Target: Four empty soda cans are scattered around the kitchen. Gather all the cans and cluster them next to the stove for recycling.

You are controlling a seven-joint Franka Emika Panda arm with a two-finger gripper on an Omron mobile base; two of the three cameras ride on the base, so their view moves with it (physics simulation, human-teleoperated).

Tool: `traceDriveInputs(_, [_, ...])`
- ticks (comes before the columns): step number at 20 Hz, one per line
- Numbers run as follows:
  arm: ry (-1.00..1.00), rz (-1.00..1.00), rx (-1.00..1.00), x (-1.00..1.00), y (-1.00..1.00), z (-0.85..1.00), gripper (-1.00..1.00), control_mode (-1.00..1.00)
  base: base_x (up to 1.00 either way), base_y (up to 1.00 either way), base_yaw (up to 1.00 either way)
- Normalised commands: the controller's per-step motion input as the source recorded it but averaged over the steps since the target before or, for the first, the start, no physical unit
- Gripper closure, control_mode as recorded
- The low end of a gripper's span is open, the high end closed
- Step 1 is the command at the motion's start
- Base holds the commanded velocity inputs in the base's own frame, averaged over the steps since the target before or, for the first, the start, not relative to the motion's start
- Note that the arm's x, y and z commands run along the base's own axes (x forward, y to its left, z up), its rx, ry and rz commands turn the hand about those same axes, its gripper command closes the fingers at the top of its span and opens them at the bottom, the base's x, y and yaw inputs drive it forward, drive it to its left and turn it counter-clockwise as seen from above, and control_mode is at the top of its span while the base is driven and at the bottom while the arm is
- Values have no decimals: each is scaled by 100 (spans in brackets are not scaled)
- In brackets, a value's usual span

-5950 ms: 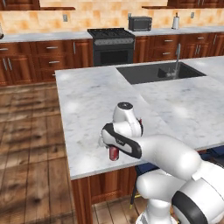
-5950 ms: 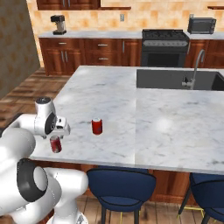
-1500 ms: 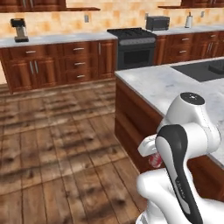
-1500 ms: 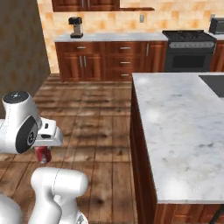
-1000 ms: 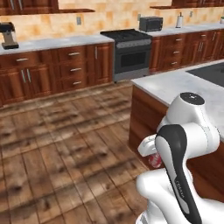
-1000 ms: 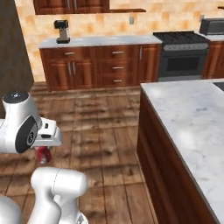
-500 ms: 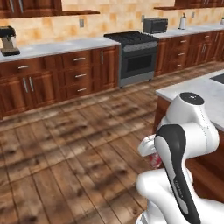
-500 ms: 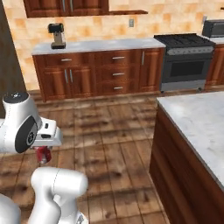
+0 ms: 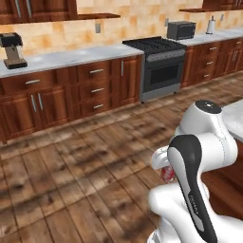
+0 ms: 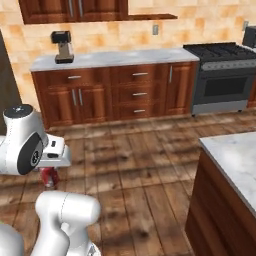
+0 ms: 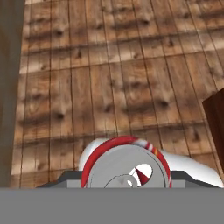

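Across the wood floor (image 10: 150,165) the stove (image 9: 159,66) sits at two o'clock; our gripper (image 10: 49,175) pinches what looks like a red soda can (image 11: 126,164), fingers mostly hidden, above the planks.

One red soda can (image 11: 124,164) was counted, seen from above in the hand view and from the side in the right base view. One black stove (image 9: 159,66) stood in the run of cabinets along the far wall. One coffee machine (image 10: 62,46) stood on the surface (image 10: 115,57) along that wall. One small grey toaster oven (image 9: 181,30) was counted on the surface to the right of the stove, and one white paper-towel roll (image 9: 211,24) beyond it. Three wall outlets were counted in the left base view, one (image 9: 97,28) left of the stove, one nearer the toaster oven and one just right of the paper-towel roll. One island surface (image 10: 237,162) with a marble top was counted.
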Motion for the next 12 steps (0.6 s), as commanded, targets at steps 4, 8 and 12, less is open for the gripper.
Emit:
traceDriveInputs(4, [0, 0, 0, 0, 0, 0, 100, 100, 100, 9, -4])
traceDriveInputs(8, [0, 0, 0, 0, 0, 0, 100, 100, 100, 15, -5])
traceDriveInputs(12, [0, 0, 0, 0, 0, 0, 100, 100, 100, 21, -3])
